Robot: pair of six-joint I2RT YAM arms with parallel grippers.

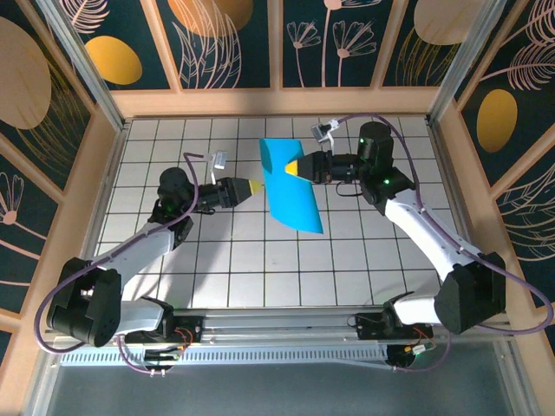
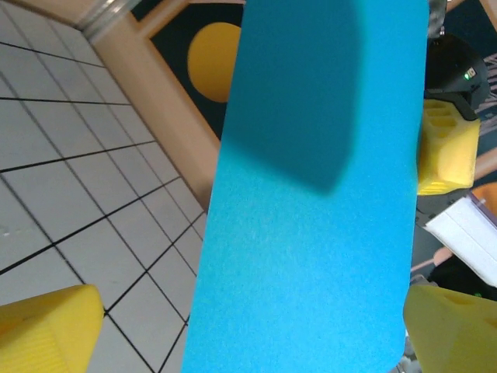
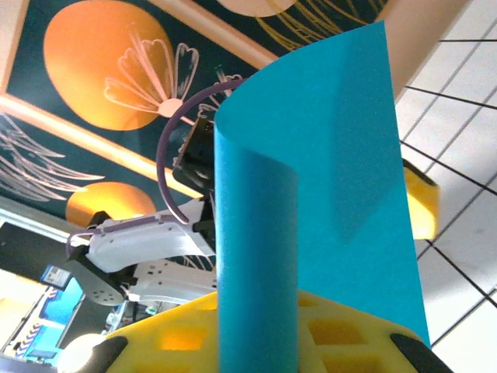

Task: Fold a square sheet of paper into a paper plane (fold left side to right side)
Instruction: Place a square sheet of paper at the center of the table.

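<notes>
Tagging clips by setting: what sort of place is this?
Probably a lab robot test cell: a white grid table boxed in by flower-print panels, with a left arm and right arm bolted to a rail.

You see the sheet of paper (image 1: 290, 186), plain bright cyan-blue and unmarked, raised over the far middle of the table (image 1: 260, 269). It bends over on itself in a soft, uncreased curl at its far-left end and slants toward the near right.
</notes>
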